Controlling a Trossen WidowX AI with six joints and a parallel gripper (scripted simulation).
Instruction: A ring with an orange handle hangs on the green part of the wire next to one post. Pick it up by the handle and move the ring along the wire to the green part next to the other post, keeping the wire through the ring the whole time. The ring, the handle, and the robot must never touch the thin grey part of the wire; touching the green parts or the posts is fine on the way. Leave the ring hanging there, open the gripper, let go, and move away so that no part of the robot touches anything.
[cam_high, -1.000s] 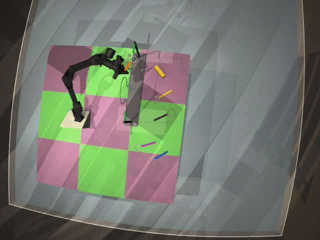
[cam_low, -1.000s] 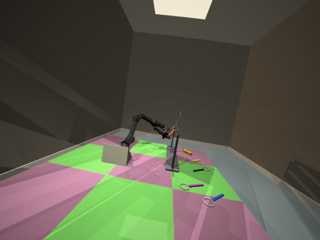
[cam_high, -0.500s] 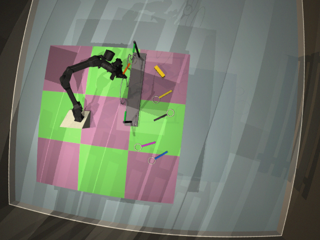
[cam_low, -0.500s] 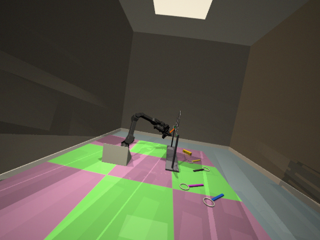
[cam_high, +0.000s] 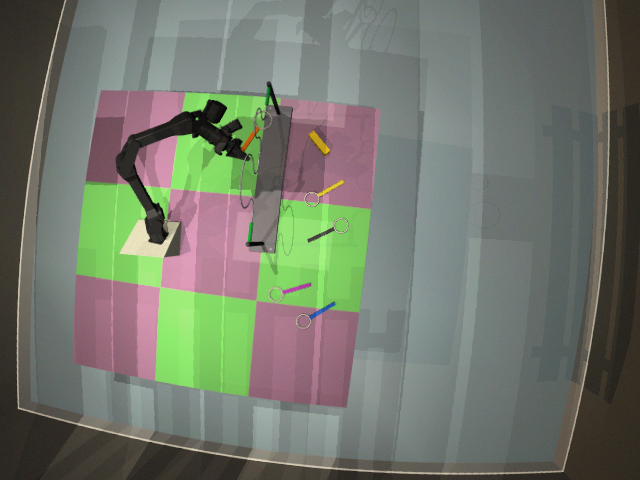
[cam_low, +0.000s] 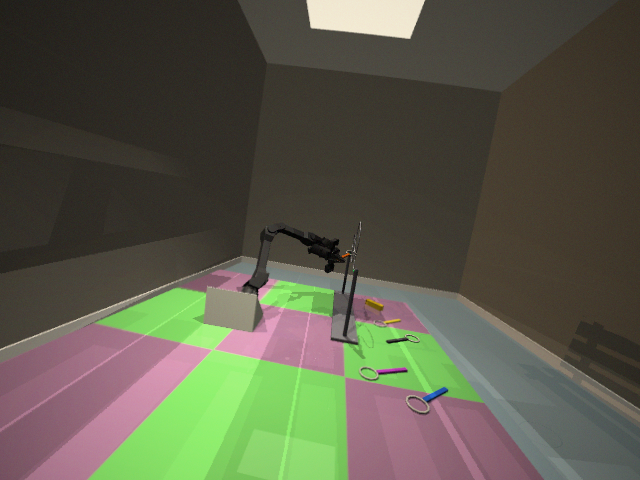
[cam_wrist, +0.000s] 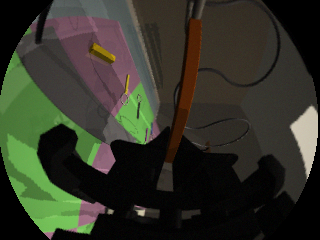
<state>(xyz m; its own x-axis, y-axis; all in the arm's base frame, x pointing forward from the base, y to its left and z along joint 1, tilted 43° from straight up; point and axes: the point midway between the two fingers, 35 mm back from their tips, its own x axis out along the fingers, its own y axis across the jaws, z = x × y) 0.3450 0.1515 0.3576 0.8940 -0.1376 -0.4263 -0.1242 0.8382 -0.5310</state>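
Pincer (cam_high: 242, 152) grips one orange handle (cam_high: 248, 139); four spare rings.

From my screen I see a closed room with dark brown walls (cam_low: 129, 129) and a dark ceiling, where one bright rectangular light panel (cam_low: 364, 15) is set. The floor (cam_low: 516, 330) is grey-blue, with a pale skirting along the walls. A large mat (cam_high: 206, 341) of pink and green squares covers the middle of it. Soft shadows lie across the floor and walls.
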